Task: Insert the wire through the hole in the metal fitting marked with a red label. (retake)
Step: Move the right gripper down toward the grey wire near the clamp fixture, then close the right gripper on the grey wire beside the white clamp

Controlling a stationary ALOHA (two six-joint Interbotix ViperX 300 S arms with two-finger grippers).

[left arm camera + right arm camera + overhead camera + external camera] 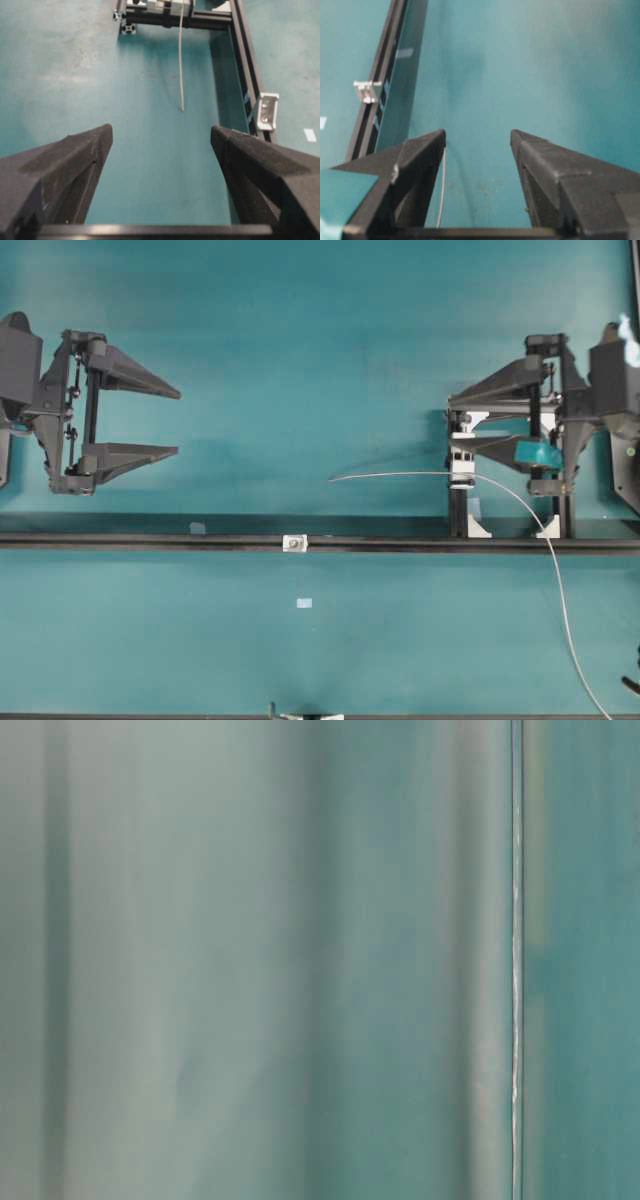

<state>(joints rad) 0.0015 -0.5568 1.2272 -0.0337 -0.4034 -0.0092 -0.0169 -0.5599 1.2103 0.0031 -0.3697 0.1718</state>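
While both pincers hang apart over the teal worktop (300, 340), the wire (420, 475) is held by neither. The left pincer (178, 422) is spread wide at the overhead view's left edge, nothing between its fingers. The right pincer (452, 420) is also released, its jaws parted above a white clamp (461, 468) on a short upright black frame at the right.

The wire passes through that clamp. Its free end points left and hangs above the worktop, well short of the fitting (294, 542); the other part curves down to the lower right edge of the overhead view. In the right wrist view a stretch of wire (443, 187) shows just beside the inner face of one finger.

The fitting sits on the long black rail (150, 539), near its middle, well apart from both pincers. The left wrist view shows the fitting (267, 111) against the rail, its hole (264, 118) a dark spot. A small pale rectangle (305, 602) lies below the rail.

The table-level view is only a blur.
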